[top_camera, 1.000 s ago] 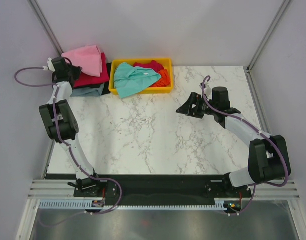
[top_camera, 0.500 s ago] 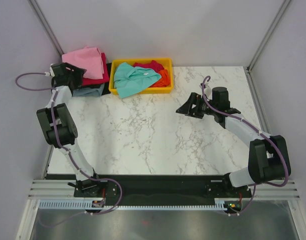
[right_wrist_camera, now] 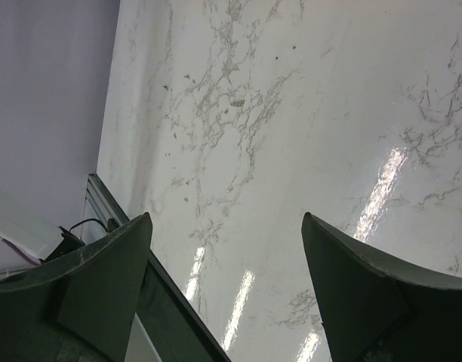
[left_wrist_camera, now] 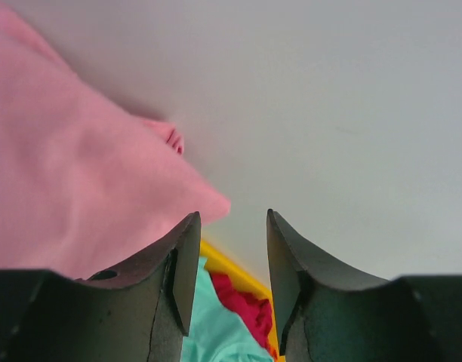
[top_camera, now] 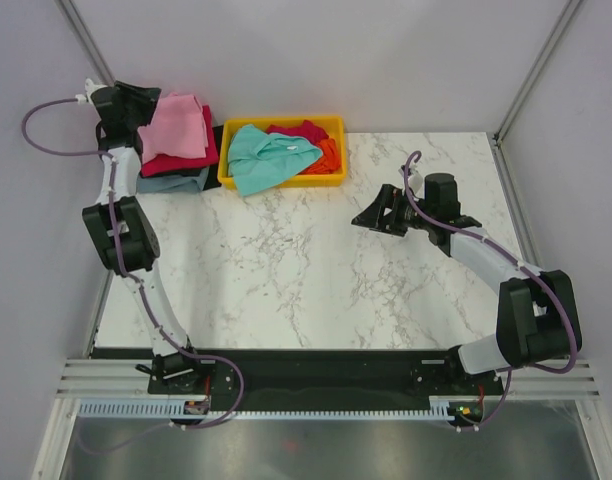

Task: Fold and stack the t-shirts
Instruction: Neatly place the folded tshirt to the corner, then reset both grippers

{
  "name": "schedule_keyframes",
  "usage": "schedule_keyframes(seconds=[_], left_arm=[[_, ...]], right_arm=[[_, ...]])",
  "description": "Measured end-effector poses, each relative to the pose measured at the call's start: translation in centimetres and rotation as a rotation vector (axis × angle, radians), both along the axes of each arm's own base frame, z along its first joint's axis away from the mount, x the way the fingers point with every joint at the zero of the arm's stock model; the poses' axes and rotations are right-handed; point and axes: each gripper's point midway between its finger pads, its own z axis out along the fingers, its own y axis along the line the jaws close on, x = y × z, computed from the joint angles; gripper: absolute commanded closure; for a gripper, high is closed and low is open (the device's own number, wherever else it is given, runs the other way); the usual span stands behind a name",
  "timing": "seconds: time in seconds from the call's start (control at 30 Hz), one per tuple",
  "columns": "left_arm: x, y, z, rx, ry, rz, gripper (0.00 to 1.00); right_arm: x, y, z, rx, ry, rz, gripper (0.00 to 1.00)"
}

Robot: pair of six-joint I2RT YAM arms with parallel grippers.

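Topping the stack point(top_camera: 174, 168) with the pink tee point(left_wrist_camera: 72, 173): left pincer point(left_wrist_camera: 232, 222), slightly parted and empty beside it, should lift clear without snagging; right pincer point(right_wrist_camera: 225, 219) gapes over the bench point(right_wrist_camera: 291, 113).

Folded light pink t-shirt point(top_camera: 176, 125) tops red t-shirt point(top_camera: 183, 160) and grey-blue t-shirt point(top_camera: 172, 183); teal t-shirt point(top_camera: 266, 157) lies crumpled.

Seven t-shirts point(top_camera: 176, 125), one yellow tray point(top_camera: 333, 122), two arms point(top_camera: 486, 262).

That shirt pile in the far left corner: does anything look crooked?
Yes. The pink t-shirt on top lies skewed, not squared with the red t-shirt beneath. The teal t-shirt spills over the yellow tray's front rim.
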Motion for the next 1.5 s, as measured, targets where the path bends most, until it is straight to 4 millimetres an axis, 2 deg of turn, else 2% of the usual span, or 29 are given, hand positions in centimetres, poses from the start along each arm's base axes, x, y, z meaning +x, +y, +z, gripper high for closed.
schedule_keyframes(seconds=[0.1,0.17,0.23,0.4,0.47,0.6,0.73,0.9,1.0,1.07,1.27,1.3,1.4,1.5], left_arm=[[3.6,-0.2,-0.9,0.003,-0.069,-0.027,0.51],[5.6,-0.7,-2.3,-0.011,-0.099,-0.047,0.51],[7.5,-1.5,-4.6,-0.027,-0.109,-0.060,0.51],[9.8,-4.5,-11.3,-0.057,-0.056,-0.071,0.51],[10.3,-6.0,-12.6,-0.056,-0.058,-0.078,0.48],[10.9,-8.2,-12.3,-0.048,-0.095,-0.094,0.39],[11.1,-9.2,-11.0,-0.038,-0.141,-0.111,0.12],[10.8,-8.2,-9.5,-0.031,-0.168,-0.118,0.11],[9.3,-6.7,-7.2,-0.030,-0.167,-0.121,0.12],[7.5,-5.3,-5.1,-0.028,-0.166,-0.114,0.12],[-0.4,-0.4,2.4,0.008,-0.225,-0.055,0.15],[-1.8,0.3,3.1,0.013,-0.234,-0.043,0.15],[-5.2,0.8,2.6,0.005,-0.199,-0.028,0.13],[-8.3,-0.5,0.1,-0.024,-0.104,-0.027,0.12]], right_arm=[[0.0,0.0,0.0,0.000,0.001,0.000,0.11],[0.0,0.0,-0.2,-0.001,0.004,0.000,0.11],[0.0,0.0,-0.3,-0.003,0.009,0.000,0.11],[0.1,0.0,-0.9,-0.008,0.026,-0.002,0.11],[0.0,0.0,-1.1,-0.011,0.032,-0.001,0.11],[0.0,-0.1,-1.2,-0.012,0.035,-0.001,0.11],[-0.1,0.0,-1.3,-0.016,0.038,0.002,0.11],[-0.2,0.1,-1.3,-0.017,0.036,0.008,0.11],[-0.2,0.2,-1.3,-0.017,0.036,0.010,0.11],[-0.2,0.2,-1.4,-0.017,0.037,0.011,0.11],[-0.4,0.4,-1.4,-0.018,0.041,0.018,0.11],[-0.5,0.5,-1.4,-0.019,0.041,0.021,0.11],[-0.7,0.8,-1.5,-0.022,0.039,0.032,0.11],[-1.2,1.0,-1.6,-0.036,0.051,0.044,0.11]])
